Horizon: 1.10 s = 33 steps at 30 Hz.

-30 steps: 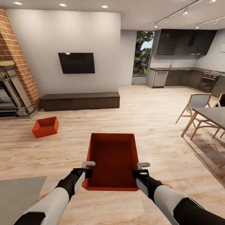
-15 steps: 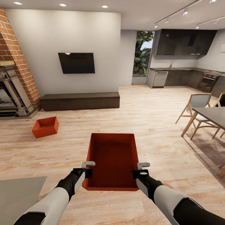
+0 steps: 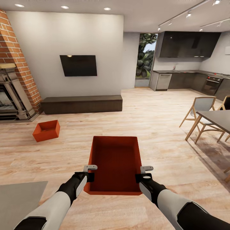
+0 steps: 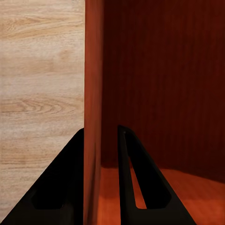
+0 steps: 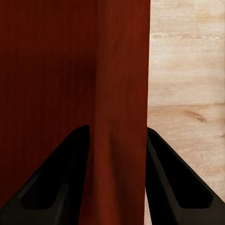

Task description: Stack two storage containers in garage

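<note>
Orange-red plastic, lidless and rectangular, one storage container [image 3: 115,164] is held in front of the robot above the light wood-plank floor [image 3: 166,134]. Its left wall is clamped between the fingers of the left end effector [image 3: 90,172], its right wall by the right end effector [image 3: 145,173]. A second identical orange-red bin [image 3: 47,130] is seen resting on the planks near the red brick fireplace [image 3: 14,67], before the long low dark cabinet [image 3: 82,103].

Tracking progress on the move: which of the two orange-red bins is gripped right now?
The nearer orange-red lidless bin, its side walls pinched by the left gripper and right gripper. The other orange-red bin sits untouched on the wood-plank floor near the brick fireplace.
</note>
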{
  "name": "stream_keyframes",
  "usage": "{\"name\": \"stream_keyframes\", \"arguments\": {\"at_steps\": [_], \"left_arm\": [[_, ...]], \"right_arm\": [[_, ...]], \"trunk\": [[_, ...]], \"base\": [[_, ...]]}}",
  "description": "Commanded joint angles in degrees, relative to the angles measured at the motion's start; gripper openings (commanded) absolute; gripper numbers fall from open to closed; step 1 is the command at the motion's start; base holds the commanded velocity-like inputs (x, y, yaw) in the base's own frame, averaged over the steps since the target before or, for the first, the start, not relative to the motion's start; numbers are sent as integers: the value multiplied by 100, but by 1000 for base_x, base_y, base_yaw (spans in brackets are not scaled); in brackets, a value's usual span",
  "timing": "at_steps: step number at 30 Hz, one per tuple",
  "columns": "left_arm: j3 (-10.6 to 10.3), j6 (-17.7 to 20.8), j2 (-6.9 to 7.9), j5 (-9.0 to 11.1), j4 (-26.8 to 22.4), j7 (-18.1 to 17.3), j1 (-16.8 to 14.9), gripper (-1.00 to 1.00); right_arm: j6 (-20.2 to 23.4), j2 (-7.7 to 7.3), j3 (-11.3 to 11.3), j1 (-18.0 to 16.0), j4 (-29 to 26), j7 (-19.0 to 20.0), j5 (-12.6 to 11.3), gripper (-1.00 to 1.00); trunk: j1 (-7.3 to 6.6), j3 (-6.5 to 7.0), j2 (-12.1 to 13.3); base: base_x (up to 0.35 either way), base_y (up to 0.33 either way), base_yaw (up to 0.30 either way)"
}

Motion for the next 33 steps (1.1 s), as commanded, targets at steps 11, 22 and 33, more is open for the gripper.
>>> {"name": "stream_keyframes", "arguments": {"at_steps": [11, 22, 33], "left_arm": [[9, 31, -7, 18, -9, 45, -2, -100], [9, 31, -7, 18, -9, 45, -2, -100], [9, 31, -7, 18, -9, 45, -2, -100]], "right_arm": [[48, 15, 39, -4, -40, -40, -49, -100], [48, 6, 39, -4, -39, -40, -49, -100], [48, 9, 39, -4, -38, -40, -49, -100]], "trunk": [[4, 88, -12], [4, 172, -12], [4, 182, -12]], "base": [[0, 0, 0], [0, 0, 0], [0, 0, 0]]}}
